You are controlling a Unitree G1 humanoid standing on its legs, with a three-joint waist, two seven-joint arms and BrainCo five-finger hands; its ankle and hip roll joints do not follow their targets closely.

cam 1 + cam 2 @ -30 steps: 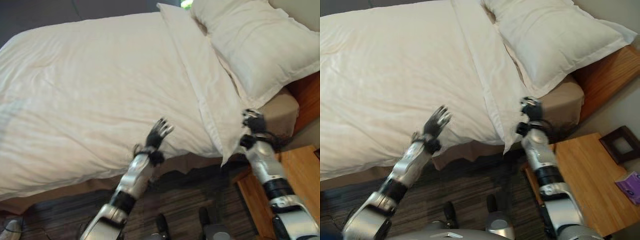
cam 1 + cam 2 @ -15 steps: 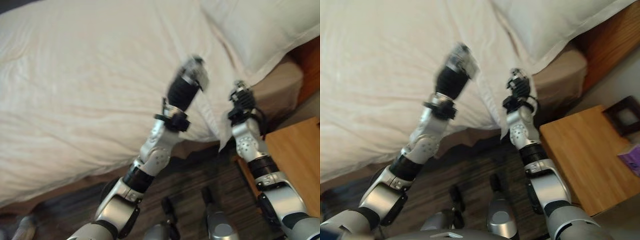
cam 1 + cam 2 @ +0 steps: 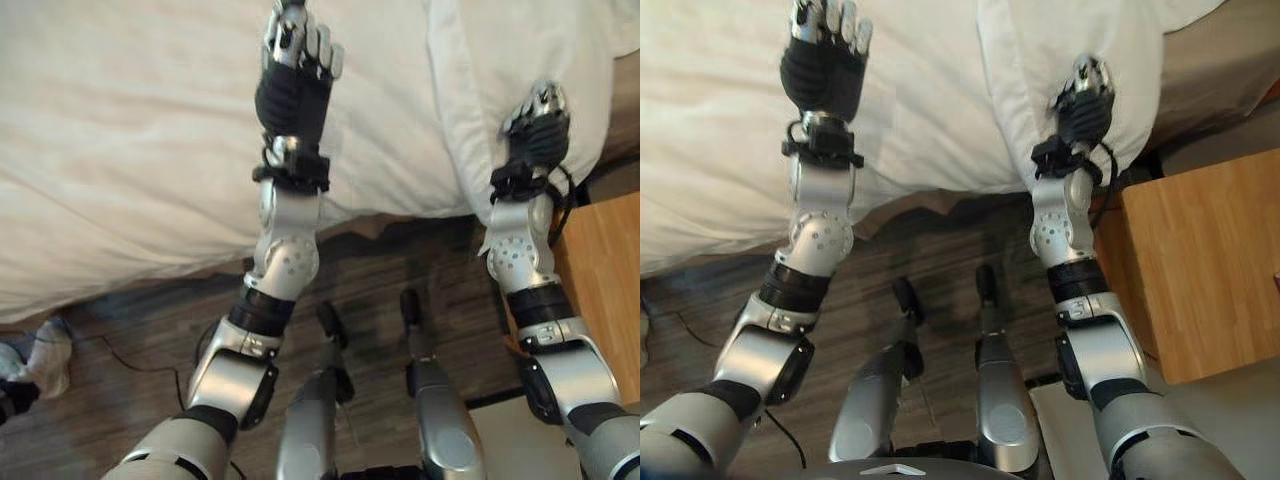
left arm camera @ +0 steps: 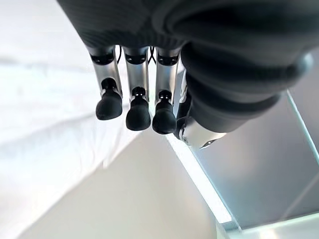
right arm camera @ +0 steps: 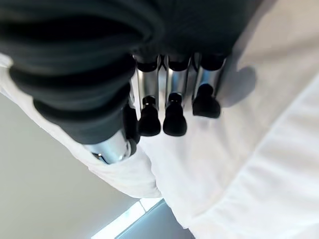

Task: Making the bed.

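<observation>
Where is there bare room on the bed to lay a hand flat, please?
The duvet left of the left hand is bare. Crowded at the pillow, where the right hand rests near the nightstand.

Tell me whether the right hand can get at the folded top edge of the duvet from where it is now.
Probably yes. The right hand hangs directly over the duvet's folded band near the bed's edge, fingers closed and pinching the duvet's edge. The wooden nightstand stands aside, clear of the arm.
</observation>
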